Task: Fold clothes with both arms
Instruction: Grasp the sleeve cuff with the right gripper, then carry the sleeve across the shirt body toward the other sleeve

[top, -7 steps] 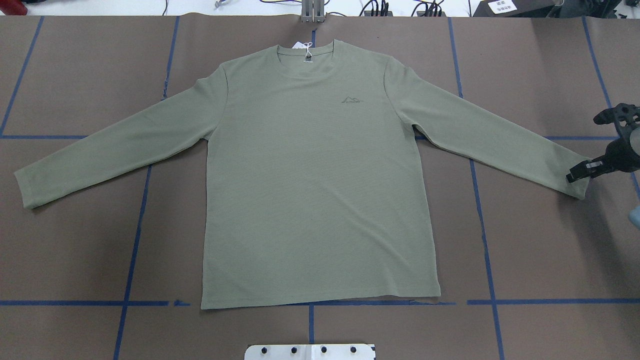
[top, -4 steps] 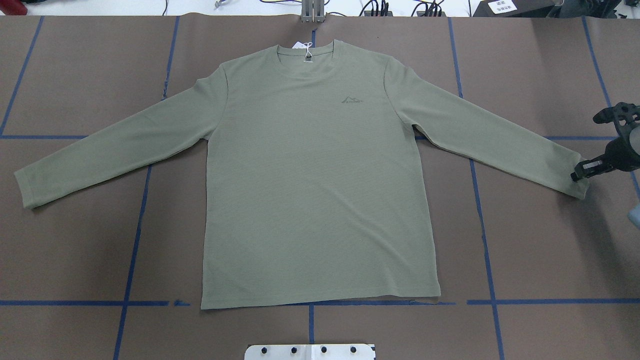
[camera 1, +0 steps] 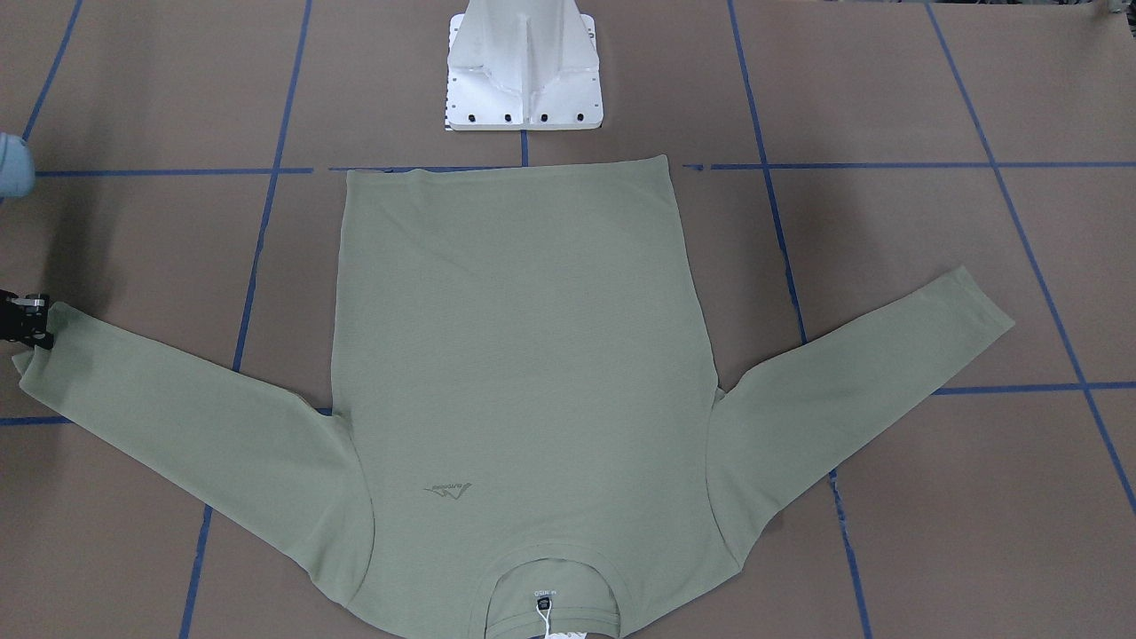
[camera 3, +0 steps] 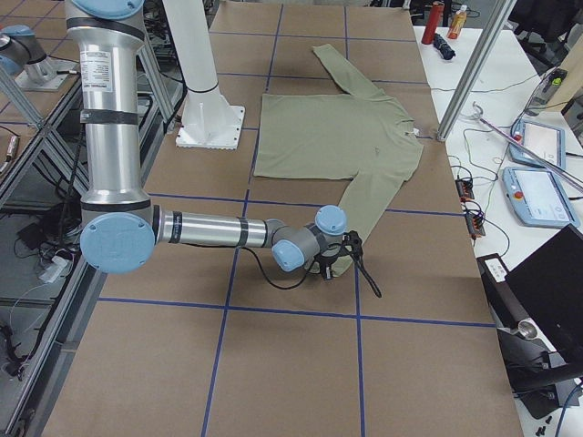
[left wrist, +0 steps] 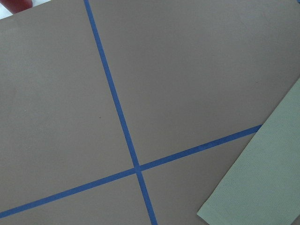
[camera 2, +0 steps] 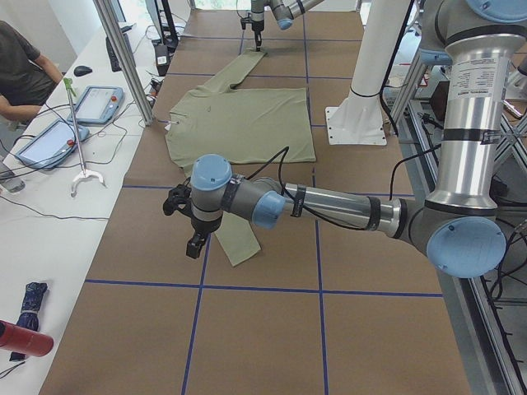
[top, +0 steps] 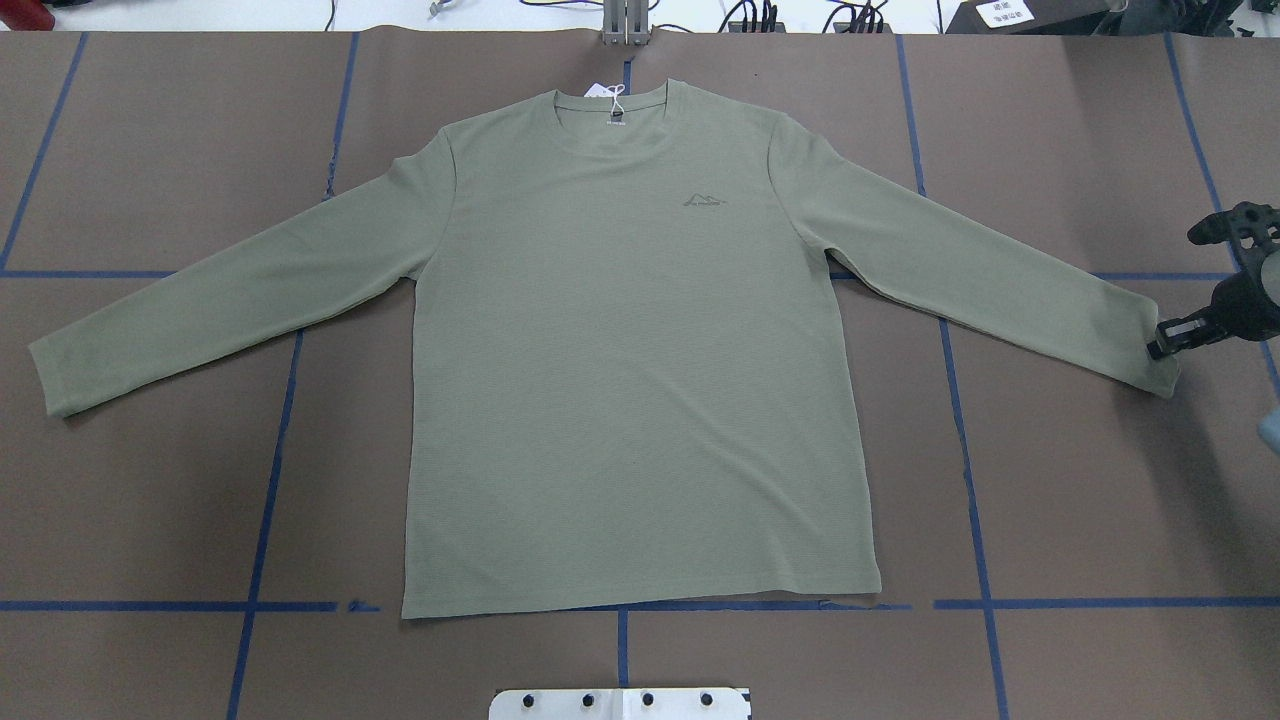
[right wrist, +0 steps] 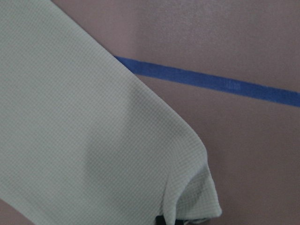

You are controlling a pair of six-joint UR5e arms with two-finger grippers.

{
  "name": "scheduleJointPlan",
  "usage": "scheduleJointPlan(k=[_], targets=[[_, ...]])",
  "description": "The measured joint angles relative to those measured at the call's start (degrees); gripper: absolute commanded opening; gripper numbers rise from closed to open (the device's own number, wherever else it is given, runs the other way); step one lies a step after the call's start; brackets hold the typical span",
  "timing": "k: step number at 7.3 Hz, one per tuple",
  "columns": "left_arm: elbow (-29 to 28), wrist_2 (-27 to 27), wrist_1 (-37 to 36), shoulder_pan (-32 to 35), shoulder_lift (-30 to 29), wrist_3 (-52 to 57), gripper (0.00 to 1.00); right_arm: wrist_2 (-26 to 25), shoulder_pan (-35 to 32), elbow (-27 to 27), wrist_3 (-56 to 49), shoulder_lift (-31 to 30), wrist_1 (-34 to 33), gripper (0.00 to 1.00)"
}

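just now the right gripper [top: 1160, 345] has closed where it was. it was sitting over the right-side cuff [top: 1150, 370] with its fingers apart; now it rests there with them drawn together. in its wrist view the cuff's corner is puckered against a dark fingertip at the bottom of the frame. it looks clamped on the fabric there, though the pinch itself is mostly out of sight.

nothing else has moved. the shirt [top: 640, 380] lies as it did, flat and face up in the middle of the table [top: 1080, 500]. its collar and white hang tag [top: 617, 100] are on the side far from the robot, and both sleeves are stretched out to the sides. no fold has been made.

the left gripper [camera 2: 196, 245] shows only in the side view, hanging just beside the left-side cuff [top: 50, 380]. whether its fingers are apart or together cannot be told from there. its wrist camera catches that cuff's corner at the edge of the frame, near a crossing of blue tape [left wrist: 136, 166].

judged from this, the first step is under way on one side only. the right sleeve seems secured for lifting across the body, while the left gripper has yet to take its cuff.
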State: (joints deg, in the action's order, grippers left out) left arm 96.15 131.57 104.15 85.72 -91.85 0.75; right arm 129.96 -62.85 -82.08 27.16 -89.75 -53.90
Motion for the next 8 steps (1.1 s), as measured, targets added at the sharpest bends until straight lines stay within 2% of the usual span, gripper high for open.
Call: scheduleJointPlan(k=[2,3,5,8], targets=[[0.0,0.0,0.0,0.0,0.0,0.0,1.0,4.2,-1.0,-4.0,4.2,1.6,-1.3,0.0],[0.0,0.0,0.0,0.1,-0.1,0.0,1.0,6.4,-1.6,-5.8,6.5,4.5,-4.2,0.0],[-0.2,0.0,0.0,0.0,-0.2,-0.1,1.0,7.9,-1.4,-7.6,8.1,12.6,-11.3,0.0],[-0.7,0.0,0.0,0.0,-0.4,-0.1,1.0,7.9,2.5,-6.7,12.1,29.6,-23.1,0.0]])
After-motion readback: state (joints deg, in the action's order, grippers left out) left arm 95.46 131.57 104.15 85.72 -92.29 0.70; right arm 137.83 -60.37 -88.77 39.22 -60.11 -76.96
